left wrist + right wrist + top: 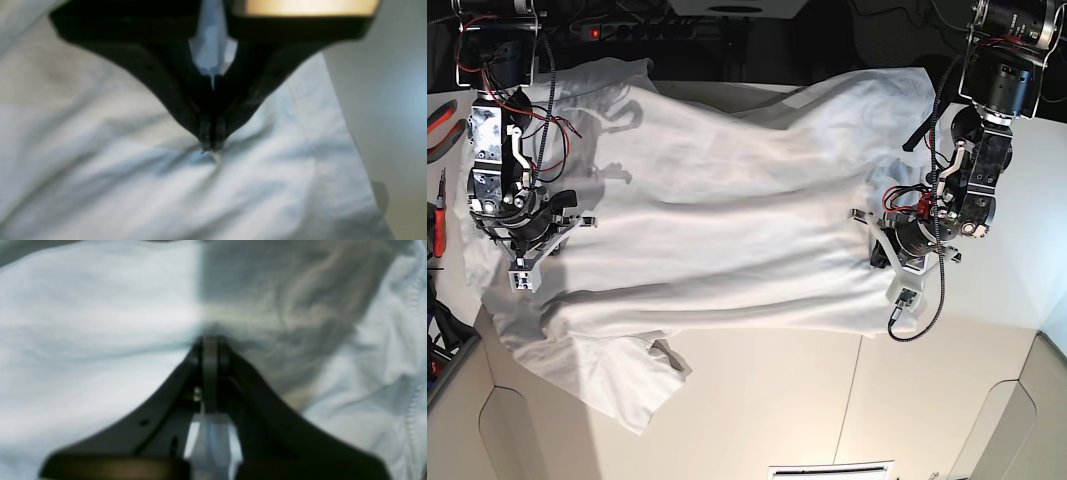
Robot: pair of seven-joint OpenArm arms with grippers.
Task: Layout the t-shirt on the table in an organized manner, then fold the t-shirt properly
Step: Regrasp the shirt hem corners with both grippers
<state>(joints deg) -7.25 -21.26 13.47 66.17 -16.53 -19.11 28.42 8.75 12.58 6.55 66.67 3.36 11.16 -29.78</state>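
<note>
White cloth of the t-shirt (727, 200) is pinched by left tool (210, 148) and right tool (210, 340).

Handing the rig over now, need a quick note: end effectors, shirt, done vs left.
Left end effector: shut, pinching the t-shirt near one side edge.
Right end effector: shut, pinching cloth at the opposite side.
T-shirt: spread wide across the table between both arms, still wrinkled; one sleeve lies crumpled toward the table's front edge.
Done: rough spread.
Left: smooth and square it, flatten the sleeves, then all folds.
</note>
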